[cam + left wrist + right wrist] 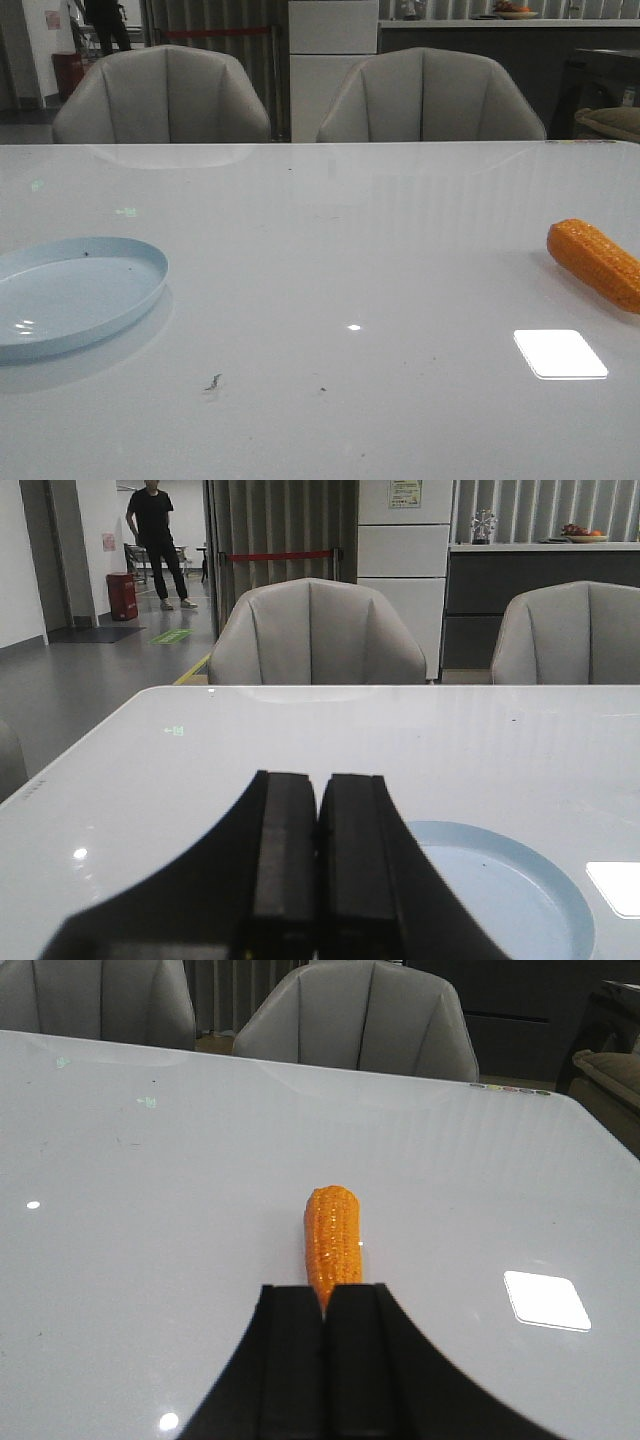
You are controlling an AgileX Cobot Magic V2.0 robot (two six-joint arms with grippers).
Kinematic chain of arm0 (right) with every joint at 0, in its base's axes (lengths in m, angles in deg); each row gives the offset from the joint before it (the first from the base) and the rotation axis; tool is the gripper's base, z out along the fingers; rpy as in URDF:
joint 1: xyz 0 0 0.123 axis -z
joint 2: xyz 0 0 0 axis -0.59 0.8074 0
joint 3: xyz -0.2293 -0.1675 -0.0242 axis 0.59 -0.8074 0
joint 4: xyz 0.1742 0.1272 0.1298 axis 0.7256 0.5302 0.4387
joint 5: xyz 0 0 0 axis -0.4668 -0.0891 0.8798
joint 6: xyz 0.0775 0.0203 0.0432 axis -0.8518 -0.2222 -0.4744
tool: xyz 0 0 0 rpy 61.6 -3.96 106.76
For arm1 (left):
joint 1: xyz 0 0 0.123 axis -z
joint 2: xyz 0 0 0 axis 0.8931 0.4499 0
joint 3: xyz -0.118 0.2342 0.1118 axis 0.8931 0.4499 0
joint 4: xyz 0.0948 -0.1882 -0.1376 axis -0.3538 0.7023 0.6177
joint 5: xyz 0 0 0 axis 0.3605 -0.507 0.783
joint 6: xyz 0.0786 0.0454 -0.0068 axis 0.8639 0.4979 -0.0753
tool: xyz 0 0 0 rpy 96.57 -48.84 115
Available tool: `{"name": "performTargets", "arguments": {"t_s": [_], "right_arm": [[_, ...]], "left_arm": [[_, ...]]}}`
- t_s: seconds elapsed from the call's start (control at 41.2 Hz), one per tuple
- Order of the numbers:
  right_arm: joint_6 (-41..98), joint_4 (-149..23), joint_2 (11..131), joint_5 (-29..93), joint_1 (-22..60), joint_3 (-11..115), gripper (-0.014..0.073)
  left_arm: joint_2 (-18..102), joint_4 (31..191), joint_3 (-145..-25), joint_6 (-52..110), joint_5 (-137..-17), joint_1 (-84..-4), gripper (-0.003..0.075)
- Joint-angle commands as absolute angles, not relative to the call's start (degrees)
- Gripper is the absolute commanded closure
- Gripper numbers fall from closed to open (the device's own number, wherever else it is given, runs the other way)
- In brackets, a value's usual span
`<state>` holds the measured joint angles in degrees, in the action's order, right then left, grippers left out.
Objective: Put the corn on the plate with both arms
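The orange corn [595, 262] lies flat on the white table at the far right edge of the front view. In the right wrist view the corn [333, 1240] lies just beyond my right gripper [325, 1295], which is shut and empty; the cob's near end is hidden behind the fingertips. The pale blue plate [80, 300] sits empty at the table's left. In the left wrist view the plate [520, 900] lies beside my left gripper [320, 780], which is shut and empty. Neither gripper shows in the front view.
Two grey chairs [165, 95] [430, 95] stand behind the table's far edge. A bright light reflection [560, 353] lies on the glossy table near the corn. Small dark specks [213, 381] mark the table in front.
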<state>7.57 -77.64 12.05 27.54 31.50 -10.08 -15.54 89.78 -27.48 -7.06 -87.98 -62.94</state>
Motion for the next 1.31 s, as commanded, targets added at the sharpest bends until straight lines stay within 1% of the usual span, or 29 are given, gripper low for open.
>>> {"name": "performTargets", "arguments": {"t_s": [0.0, 0.656, 0.874, 0.947, 1.093, 1.166, 1.287], "right_arm": [[7.76, -78.26, 10.81, 22.47, 31.52, -9.08, 0.0526], [7.76, -78.26, 10.81, 22.29, 31.52, -9.08, 0.0526], [7.76, -78.26, 10.81, 21.37, 31.52, -9.08, 0.0526], [7.76, -78.26, 10.81, 19.27, 31.52, -9.08, 0.0526], [6.31, -75.91, 10.81, 4.73, 31.52, -6.6, 0.0526], [5.86, -74.59, 10.81, 5.1, 31.52, -2.24, 0.0526], [5.86, -74.59, 13.22, 10.83, 31.52, 7.42, 0.0528]], "left_arm": [[-16.33, 90.36, -27.3, -7.47, -93.6, -63.07, 0.0631], [-16.33, 90.36, -27.3, -7.47, -94.07, -63.07, 0.0631], [-16.33, 90.36, -27.69, -7.47, -100.73, -63.07, 0.0631], [-16.33, 90.36, -28.44, -7.47, -102.98, -63.07, 0.0631], [-16.33, 90.1, -34.04, -7.47, -104.94, -63.07, 0.0631], [-16.2, 87.71, -38.6, -7.47, -104.44, -63.07, 0.0631], [-13.68, 84.29, -46.68, -7.47, -101.36, -63.07, 0.0631]]}}
